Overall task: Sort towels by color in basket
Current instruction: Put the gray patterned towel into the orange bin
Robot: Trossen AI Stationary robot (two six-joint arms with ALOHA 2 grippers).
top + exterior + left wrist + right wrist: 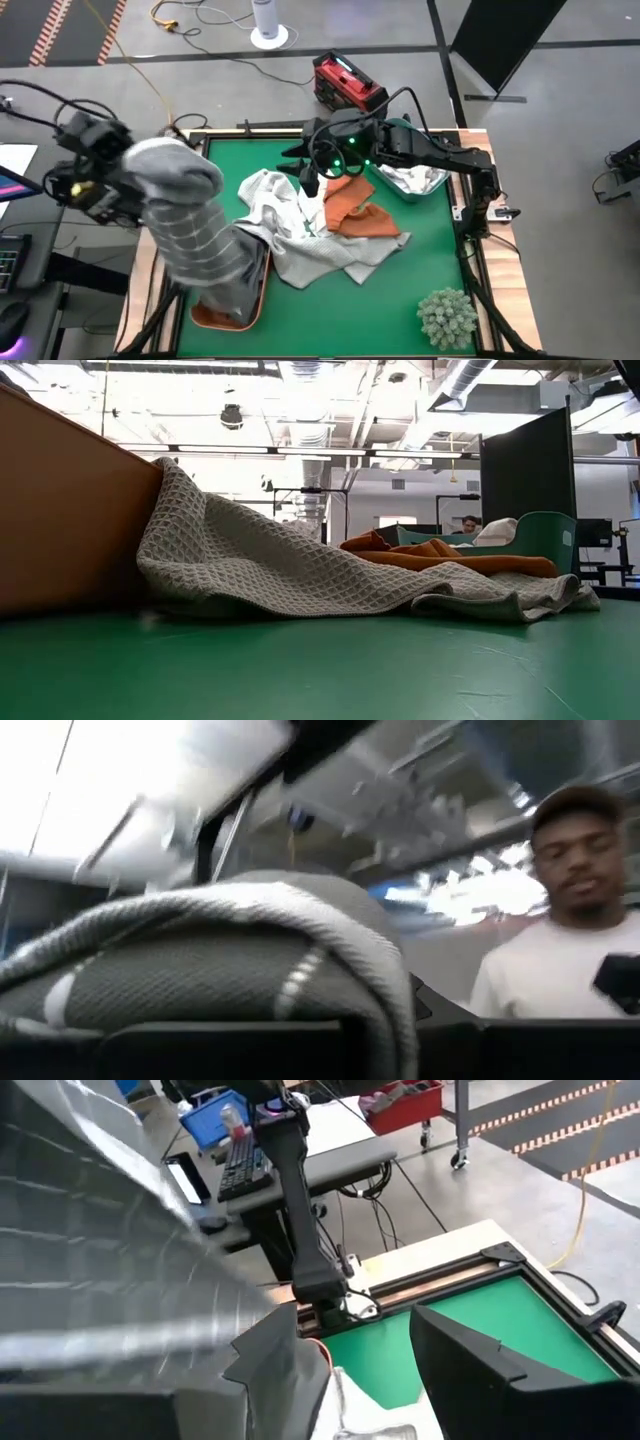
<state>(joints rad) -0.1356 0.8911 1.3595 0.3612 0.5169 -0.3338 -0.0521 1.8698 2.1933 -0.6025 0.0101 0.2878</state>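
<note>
Left gripper (85,185) fingers clenched on grey checked towel (190,230), draped limp over orange basket (232,305) at worktop (400,290) edge; right gripper (322,165) fingers spread above white towel: soft, light, pinch a raised fold.

Grey checked towel (185,215), rust-orange towel (352,205), green table (420,265)

towels (300,235) mid-table | plant ball (446,316) at front right corner; basket (415,180) behind, right
</note>
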